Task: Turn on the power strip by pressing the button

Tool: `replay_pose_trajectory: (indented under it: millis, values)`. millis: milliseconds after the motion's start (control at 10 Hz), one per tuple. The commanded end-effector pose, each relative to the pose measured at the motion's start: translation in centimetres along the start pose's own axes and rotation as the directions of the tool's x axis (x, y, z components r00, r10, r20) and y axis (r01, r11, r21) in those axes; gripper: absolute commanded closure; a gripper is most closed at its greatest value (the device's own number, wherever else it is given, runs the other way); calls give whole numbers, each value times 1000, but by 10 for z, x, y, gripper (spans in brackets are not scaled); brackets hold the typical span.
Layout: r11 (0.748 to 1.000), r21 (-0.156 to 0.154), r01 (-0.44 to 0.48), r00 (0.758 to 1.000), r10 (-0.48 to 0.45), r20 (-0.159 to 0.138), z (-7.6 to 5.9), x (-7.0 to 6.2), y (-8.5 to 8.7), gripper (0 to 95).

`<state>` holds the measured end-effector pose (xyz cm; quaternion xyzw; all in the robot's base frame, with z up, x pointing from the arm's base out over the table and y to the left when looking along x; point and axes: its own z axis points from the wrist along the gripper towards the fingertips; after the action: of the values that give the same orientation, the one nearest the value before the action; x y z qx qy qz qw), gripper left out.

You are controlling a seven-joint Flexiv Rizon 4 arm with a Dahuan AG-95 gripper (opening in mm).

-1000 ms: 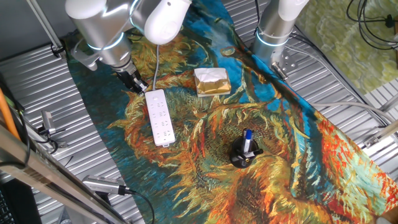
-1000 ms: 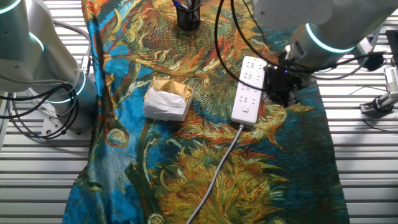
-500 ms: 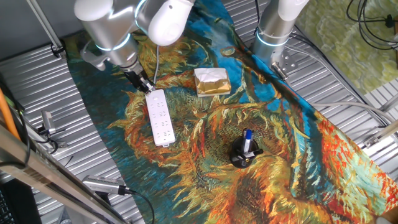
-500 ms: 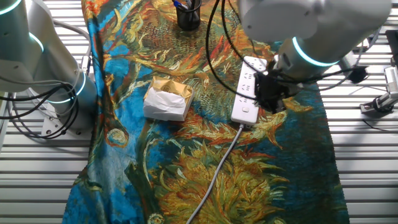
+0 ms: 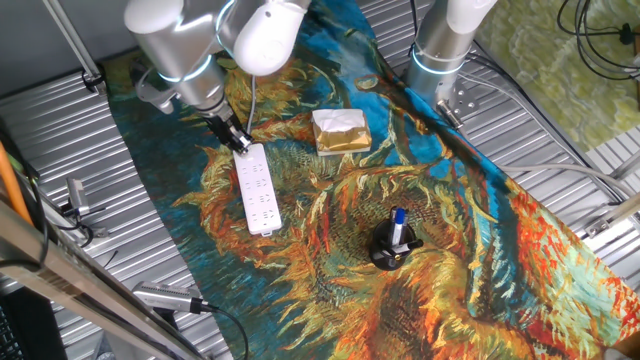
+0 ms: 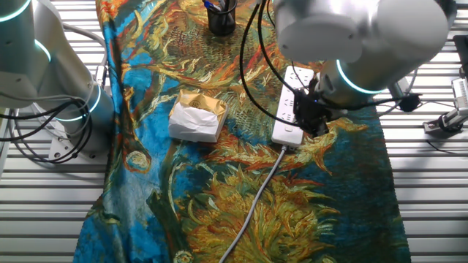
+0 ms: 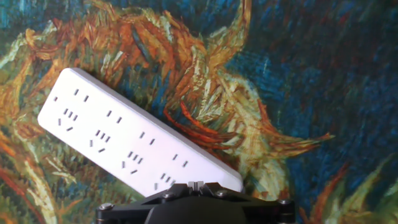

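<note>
The power strip [image 5: 256, 188] is a long white bar with rows of dark socket holes, lying on the painted cloth. It also shows in the other fixed view [image 6: 288, 118] and in the hand view [image 7: 124, 140]. Its white cable [image 6: 256, 197] runs off the end nearest my gripper. My gripper [image 5: 240, 146] hangs over that cable end of the strip, seen too in the other fixed view [image 6: 311, 120]. In the hand view the gripper [image 7: 196, 185] has its two fingertips pressed together, shut and empty, right at the strip's end. The button shows beside the hand in the other fixed view.
A gold-wrapped square block [image 5: 341, 131] lies on the cloth beside the strip, also in the other fixed view [image 6: 196, 115]. A black pen holder [image 5: 393, 246] stands further along. A second arm's base [image 5: 440, 60] stands at the cloth's edge. Ribbed metal table surrounds the cloth.
My arm has moved from beside the strip's cable end to over it, and the fingertips now sit right at that end. The strip has not moved.
</note>
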<state>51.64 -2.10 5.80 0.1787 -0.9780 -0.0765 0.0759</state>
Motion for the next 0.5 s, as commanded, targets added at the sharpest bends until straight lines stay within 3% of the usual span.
replay_pose_trajectory:
  millis: [100,500]
  values:
    - [1000,-21,-6,1000,5,-9,1,2,0,950]
    - [999,-49,-6,1000,5,-12,15,15,-2,950]
